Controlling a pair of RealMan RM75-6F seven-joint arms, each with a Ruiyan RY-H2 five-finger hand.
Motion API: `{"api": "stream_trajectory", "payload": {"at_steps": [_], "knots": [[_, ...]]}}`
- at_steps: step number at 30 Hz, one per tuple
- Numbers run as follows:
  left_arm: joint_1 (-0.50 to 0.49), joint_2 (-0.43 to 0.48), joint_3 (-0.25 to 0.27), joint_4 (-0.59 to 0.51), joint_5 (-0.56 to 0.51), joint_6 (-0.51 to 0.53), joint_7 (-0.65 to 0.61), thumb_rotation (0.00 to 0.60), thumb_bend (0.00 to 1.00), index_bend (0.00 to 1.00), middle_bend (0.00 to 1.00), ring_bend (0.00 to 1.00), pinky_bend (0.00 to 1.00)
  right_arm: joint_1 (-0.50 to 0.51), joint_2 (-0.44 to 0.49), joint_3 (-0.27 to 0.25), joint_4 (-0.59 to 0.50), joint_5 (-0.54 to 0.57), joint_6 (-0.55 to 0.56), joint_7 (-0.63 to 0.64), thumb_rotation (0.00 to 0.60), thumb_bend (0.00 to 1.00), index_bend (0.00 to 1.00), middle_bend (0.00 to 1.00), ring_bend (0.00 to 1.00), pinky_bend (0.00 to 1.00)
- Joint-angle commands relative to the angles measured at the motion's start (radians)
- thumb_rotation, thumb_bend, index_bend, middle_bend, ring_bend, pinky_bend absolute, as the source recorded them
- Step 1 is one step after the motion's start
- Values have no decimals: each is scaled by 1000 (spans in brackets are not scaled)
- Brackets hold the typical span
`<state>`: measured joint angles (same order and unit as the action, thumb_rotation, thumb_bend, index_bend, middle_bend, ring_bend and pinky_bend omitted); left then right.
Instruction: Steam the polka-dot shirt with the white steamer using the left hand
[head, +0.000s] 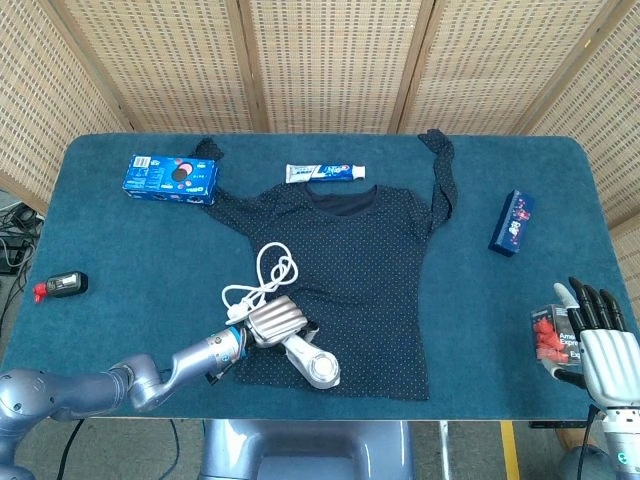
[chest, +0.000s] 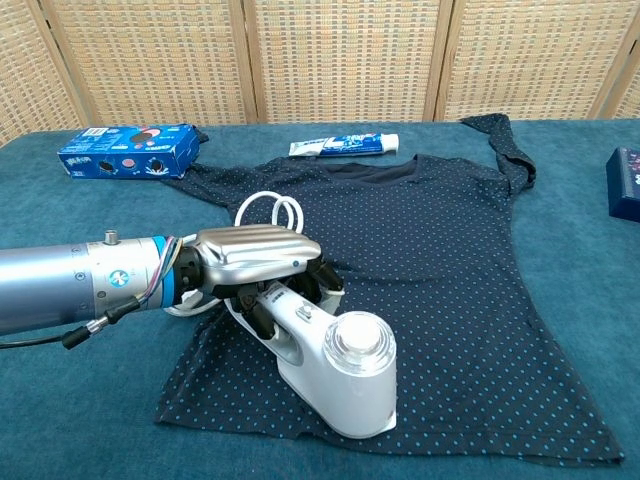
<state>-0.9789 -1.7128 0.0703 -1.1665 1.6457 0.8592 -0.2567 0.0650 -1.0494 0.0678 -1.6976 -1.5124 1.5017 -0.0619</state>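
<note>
The dark polka-dot shirt (head: 360, 260) (chest: 430, 260) lies flat in the middle of the blue table. My left hand (head: 275, 322) (chest: 255, 262) grips the handle of the white steamer (head: 318, 366) (chest: 345, 375), whose head rests on the shirt's lower left part near the hem. The steamer's white cord (head: 262, 280) (chest: 268, 208) loops behind the hand on the shirt. My right hand (head: 598, 340) stands open at the table's front right edge, fingers spread, holding nothing; the chest view does not show it.
A blue cookie box (head: 170, 178) (chest: 125, 150) lies at the back left, a toothpaste tube (head: 325, 173) (chest: 345, 146) above the collar, a dark blue box (head: 511, 222) (chest: 624, 182) at the right. A small black and red object (head: 60, 286) sits at the left edge, a red packet (head: 552, 342) beside my right hand.
</note>
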Motion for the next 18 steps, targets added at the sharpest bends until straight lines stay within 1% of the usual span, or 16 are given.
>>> {"api": "stream_trajectory", "payload": {"at_steps": [1,12,18], "knots": [[11,2,1,18,-11,0,3,600,706,1000,773,732,855,0,0,0,-1,-1,1,0,600,0,0,0,0,0],[51,42,14,60,-35,11,-1,600,706,1000,773,732,855,1,-2,-3,-2,-5,-2,-8,600,0,0,0,0,0],[63,67,11,66,-33,29,-4,600,706,1000,773,732,855,0,-3,-3,-4,-6,1,-11,600,0,0,0,0,0]]}}
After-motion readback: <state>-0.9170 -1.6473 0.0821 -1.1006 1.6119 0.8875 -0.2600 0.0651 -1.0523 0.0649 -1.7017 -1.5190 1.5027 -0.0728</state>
